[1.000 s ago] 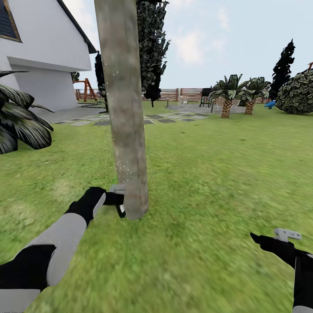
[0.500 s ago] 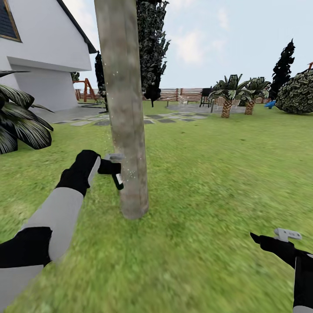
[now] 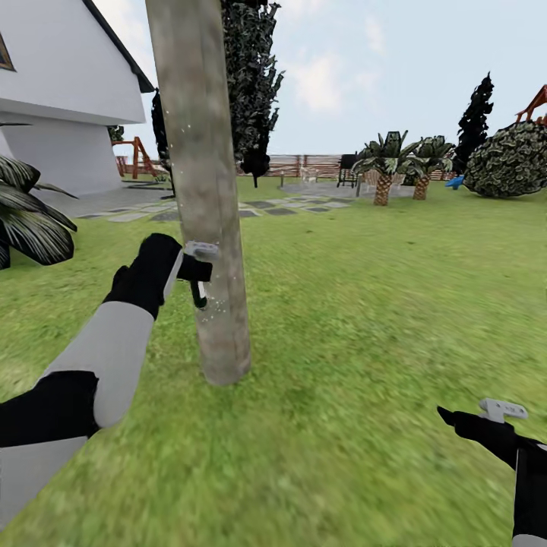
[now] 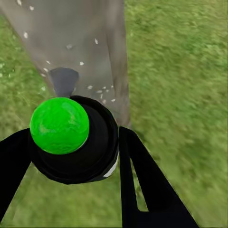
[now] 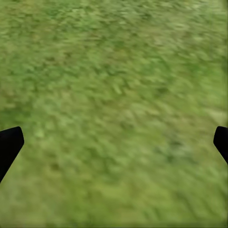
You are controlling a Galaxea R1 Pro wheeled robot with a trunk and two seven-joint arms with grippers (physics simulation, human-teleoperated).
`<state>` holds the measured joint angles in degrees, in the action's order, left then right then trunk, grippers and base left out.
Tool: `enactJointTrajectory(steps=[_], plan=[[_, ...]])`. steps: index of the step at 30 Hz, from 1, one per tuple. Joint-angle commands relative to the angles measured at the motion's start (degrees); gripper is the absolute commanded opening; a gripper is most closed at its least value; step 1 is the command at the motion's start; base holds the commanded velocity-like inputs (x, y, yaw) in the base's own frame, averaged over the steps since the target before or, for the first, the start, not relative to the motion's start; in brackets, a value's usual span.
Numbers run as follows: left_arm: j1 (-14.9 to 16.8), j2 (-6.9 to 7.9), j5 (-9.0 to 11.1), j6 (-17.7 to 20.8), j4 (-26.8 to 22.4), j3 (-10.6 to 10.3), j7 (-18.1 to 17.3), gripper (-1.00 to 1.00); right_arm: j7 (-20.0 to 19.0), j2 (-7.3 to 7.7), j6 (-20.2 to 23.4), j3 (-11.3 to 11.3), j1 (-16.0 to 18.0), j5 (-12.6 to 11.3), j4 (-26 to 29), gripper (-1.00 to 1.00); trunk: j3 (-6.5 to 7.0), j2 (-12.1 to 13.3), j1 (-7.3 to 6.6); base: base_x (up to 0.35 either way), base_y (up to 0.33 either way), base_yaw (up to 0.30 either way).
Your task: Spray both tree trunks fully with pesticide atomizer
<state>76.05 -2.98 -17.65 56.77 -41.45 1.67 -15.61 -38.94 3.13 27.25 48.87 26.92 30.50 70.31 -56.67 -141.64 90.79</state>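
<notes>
Left gripper [image 3: 199,275] is clamped on the pesticide atomizer [image 3: 198,292], held about a third of the way up the tree trunk [image 3: 199,190], just beside its left face, almost touching. In the head view the atomizer's long axis runs roughly vertical, the black body hanging down below the fingers. In the left wrist view the atomizer [image 4: 76,140] sits between the two black fingers [image 4: 145,185], its round green end [image 4: 59,125] facing the camera and its grey nozzle aimed at the trunk [image 4: 78,47] and its far end pointing down toward the grass. Small white flecks dot the trunk surface around the nozzle area. Right gripper [image 3: 465,418] is low at the robot's right over the grass floor [image 3: 365,304], well apart from the trunk, holding nothing; the right wrist view has its fingertips [image 5: 9,145] at opposite edges, spread wide over blurry grass [image 5: 114,109]. House, paving, palms and fence are in the background.
</notes>
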Motion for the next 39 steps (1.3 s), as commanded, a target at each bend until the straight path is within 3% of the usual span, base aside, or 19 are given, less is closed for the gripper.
enactJointTrajectory(steps=[1,6,8,11,19,22,29,31,39], plan=[[0.62,-0.09,-1.28,0.15,0.07,0.0,-0.02,-1.0,0.0,0.0,0.0,0.0,0.02,0.0,0.0,1.0,0.0,0.0,0.0,0.0,0.0,-0.003],[3.67,-0.1,-4.62,0.37,0.91,0.0,-0.03,-1.0,0.0,-0.01,0.0,0.0,-0.02,0.0,0.01,1.0,0.0,0.0,0.0,0.0,0.0,-0.001],[5.57,-0.14,-4.77,0.38,2.52,0.0,-0.03,-1.0,0.0,0.02,0.0,0.0,-0.02,0.0,0.01,1.0,0.0,0.0,0.0,0.0,0.0,0.0],[10.97,-0.17,-4.84,0.36,7.33,0.0,-0.03,-1.0,0.0,0.03,0.0,0.06,-0.01,0.0,0.02,1.0,0.0,0.0,0.0,0.0,0.0,0.0],[19.78,-0.09,-4.85,0.45,13.92,0.0,-0.03,-1.0,0.0,0.03,0.0,0.09,0.02,0.0,0.06,1.0,0.0,0.0,0.0,0.0,0.0,0.0],[24.37,-0.09,-4.85,0.45,18.9,0.0,-0.03,-1.0,0.0,0.03,0.0,0.09,0.0,0.0,0.06,1.0,0.0,0.0,0.0,0.0,0.0,0.0],[28.8,-0.09,-4.85,0.45,20.82,0.0,-0.03,-1.0,0.0,0.03,0.0,0.09,-0.02,0.0,0.06,1.0,0.0,0.0,0.0,0.0,0.0,0.0],[31.38,-0.09,-4.85,0.45,24.35,0.0,-0.03,-1.0,0.0,0.03,0.0,0.09,-0.02,0.0,0.01,1.0,0.0,0.0,0.0,0.0,0.0,0.0],[35.04,0.09,-4.85,0.45,26.89,0.03,-0.03,-1.0,0.0,0.03,0.0,0.09,0.0,0.0,0.0,1.0,0.0,0.0,0.0,0.0,0.0,0.0]])
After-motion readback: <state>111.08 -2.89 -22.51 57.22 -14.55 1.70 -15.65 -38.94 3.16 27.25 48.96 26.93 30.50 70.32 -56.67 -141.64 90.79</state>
